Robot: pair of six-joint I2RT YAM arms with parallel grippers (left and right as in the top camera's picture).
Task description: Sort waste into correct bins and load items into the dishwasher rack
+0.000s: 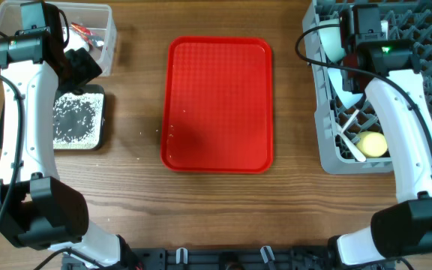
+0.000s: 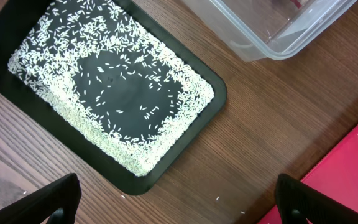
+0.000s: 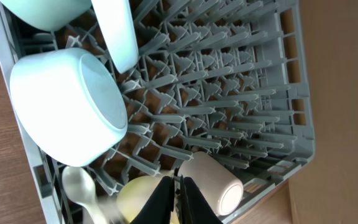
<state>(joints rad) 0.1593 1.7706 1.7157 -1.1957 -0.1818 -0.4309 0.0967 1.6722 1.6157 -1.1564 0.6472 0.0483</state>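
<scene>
My left gripper [image 2: 179, 208] is open and empty, above the wood beside the black tray [image 2: 197, 115], which holds a thick layer of white rice grains [image 2: 135, 137]. A corner of the clear tub [image 2: 272, 43] shows at the top; overhead it holds a red-and-white wrapper [image 1: 81, 31]. My right gripper [image 3: 178, 193] is shut and empty over the grey dishwasher rack [image 3: 247, 106], just above a yellow cup [image 3: 135, 196] and a pale white cup [image 3: 211, 183]. A light-blue bowl [image 3: 67, 106], a second bowl [image 3: 48, 11], the plate's edge [image 3: 120, 34] and a white spoon [image 3: 79, 186] sit in the rack.
The flat red tray [image 1: 217, 105] lies in the middle of the table, its corner in the left wrist view [image 2: 347, 168]. A few loose rice grains [image 2: 216, 199] lie on the wood between the black tray and the red tray.
</scene>
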